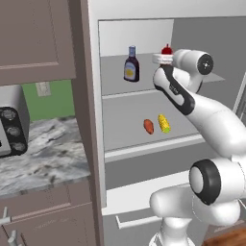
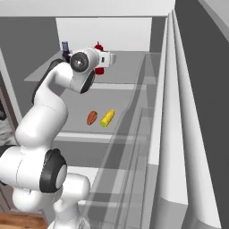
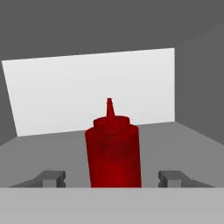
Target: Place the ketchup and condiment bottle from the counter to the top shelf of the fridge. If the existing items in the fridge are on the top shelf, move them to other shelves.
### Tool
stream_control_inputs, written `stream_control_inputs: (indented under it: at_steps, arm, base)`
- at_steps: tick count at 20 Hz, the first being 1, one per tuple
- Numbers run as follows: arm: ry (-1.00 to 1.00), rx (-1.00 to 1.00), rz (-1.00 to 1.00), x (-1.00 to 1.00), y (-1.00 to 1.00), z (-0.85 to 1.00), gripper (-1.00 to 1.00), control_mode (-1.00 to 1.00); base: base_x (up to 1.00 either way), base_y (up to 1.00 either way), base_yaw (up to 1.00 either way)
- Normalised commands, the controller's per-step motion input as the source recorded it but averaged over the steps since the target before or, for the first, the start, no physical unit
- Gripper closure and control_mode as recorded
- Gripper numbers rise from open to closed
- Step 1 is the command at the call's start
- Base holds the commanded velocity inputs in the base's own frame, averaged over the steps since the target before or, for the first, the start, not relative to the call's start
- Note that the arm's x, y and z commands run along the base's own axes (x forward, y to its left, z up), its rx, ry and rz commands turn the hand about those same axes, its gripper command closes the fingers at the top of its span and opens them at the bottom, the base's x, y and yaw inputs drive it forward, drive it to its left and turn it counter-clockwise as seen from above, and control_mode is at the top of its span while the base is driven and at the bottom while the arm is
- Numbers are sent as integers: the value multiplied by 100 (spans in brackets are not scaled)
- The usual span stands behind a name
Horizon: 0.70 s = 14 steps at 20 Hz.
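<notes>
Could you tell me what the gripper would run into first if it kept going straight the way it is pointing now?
Most likely the ketchup: it stands upright between the open gripper's fingertips, on the top shelf. Behind it is the fridge's pale back wall.

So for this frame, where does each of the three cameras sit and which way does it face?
Left base view: behind the arm on its left, facing the open fridge; the arm rises from the lower right, counter at left.
Right base view: behind on the right, facing the same shelves; the arm rises from the lower left.
Hand view: on the hand, looking along the open pincer at the ketchup on the top shelf.
Both base views share the ketchup, condiment bottle, sausage and corn.
</notes>
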Motion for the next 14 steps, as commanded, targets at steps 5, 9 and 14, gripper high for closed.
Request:
stream_control_inputs:
  at_steps: [5,9,14]
  arm:
    - [0,0,0,-19,0,0,-100,-100]
    - [0,0,0,-40,-8,0,-100,-100]
    - [0,0,0,-91,-34,0,-100,-100]
  base:
    - [0,0,0]
    - [0,0,0]
    - [0,0,0]
